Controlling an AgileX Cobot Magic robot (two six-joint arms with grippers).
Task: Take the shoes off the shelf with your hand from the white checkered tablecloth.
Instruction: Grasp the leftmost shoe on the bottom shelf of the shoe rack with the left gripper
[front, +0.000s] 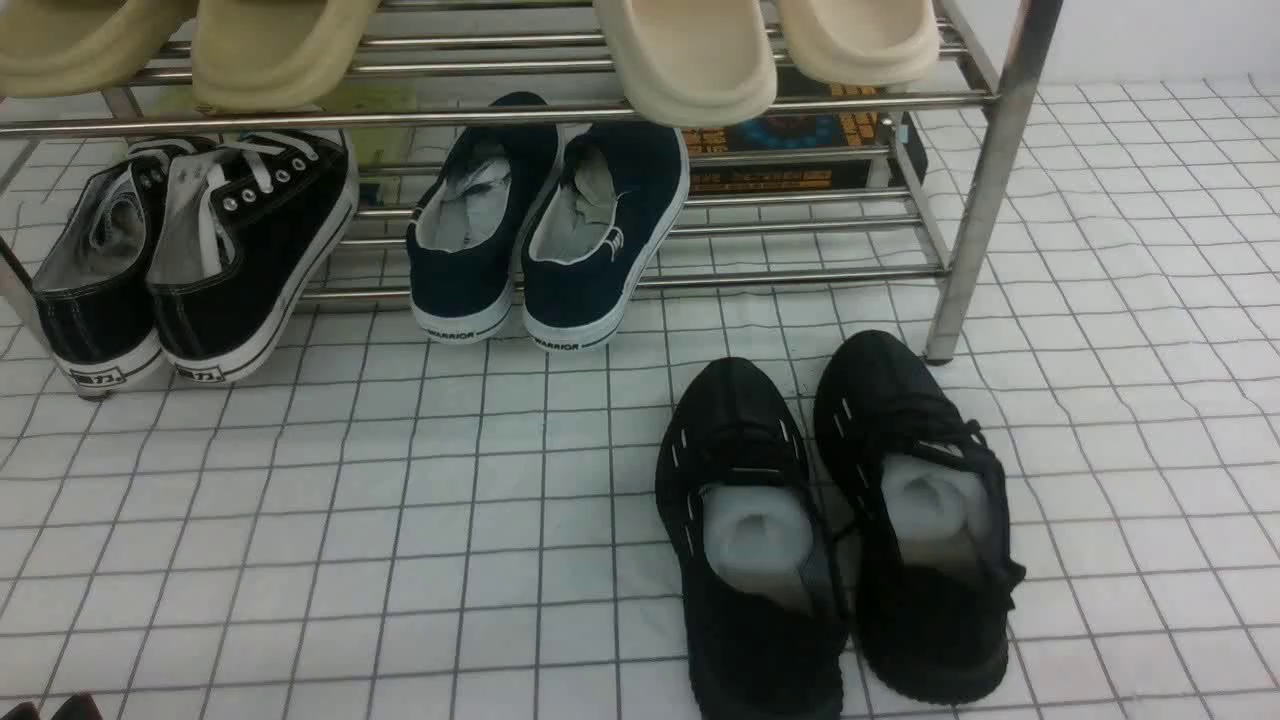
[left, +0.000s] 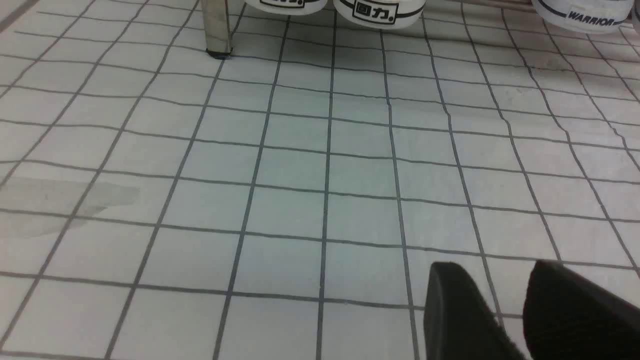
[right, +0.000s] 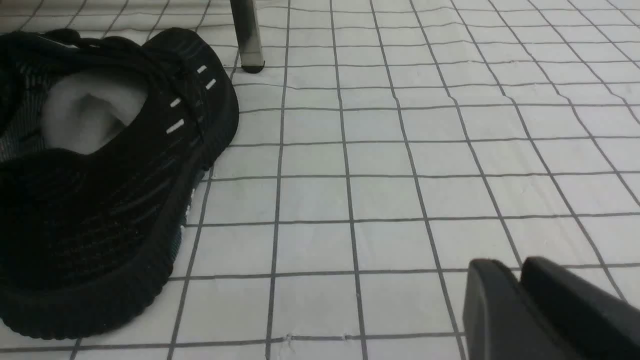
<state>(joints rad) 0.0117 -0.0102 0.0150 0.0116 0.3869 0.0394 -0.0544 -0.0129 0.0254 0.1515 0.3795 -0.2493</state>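
- Chrome-tube two-tier rack w/ slanted bars (front: 960, 240) = landmark; stands on white cloth w/ thin dark grid (front: 300, 560), cloth slightly wrinkled.
- Black canvas lace-up sneakers, white laces, white rubber soles (front: 250, 240): on rack's lower tier, L end, heels toward camera.
- Navy slip-ons marked WARRIOR (front: 550, 230): same tier, to R of canvas pair, heels also facing camera.
- Olive-tan slip-on shoes, smooth, thick-edged (front: 280, 50): rack's upper tier, L part.
- Cream slip-on shoes, same smooth build (front: 690, 60): upper tier, R part.
- Dark box w/ orange print (front: 800, 150): behind rack's lower bars, R side.
- All-black knit sneakers w/ pale stuffing (front: 750, 540): on cloth, in front of rack's R end, toes toward rack, side by side.
- L gripper, black (left: 492, 300): in front of rack's L end, over cloth; jaws released, gap betw. tips, nothing in it.
- R gripper, dark (right: 512, 265): out front of rack, near knit pair, apart from it; jaws slightly open, nothing held.
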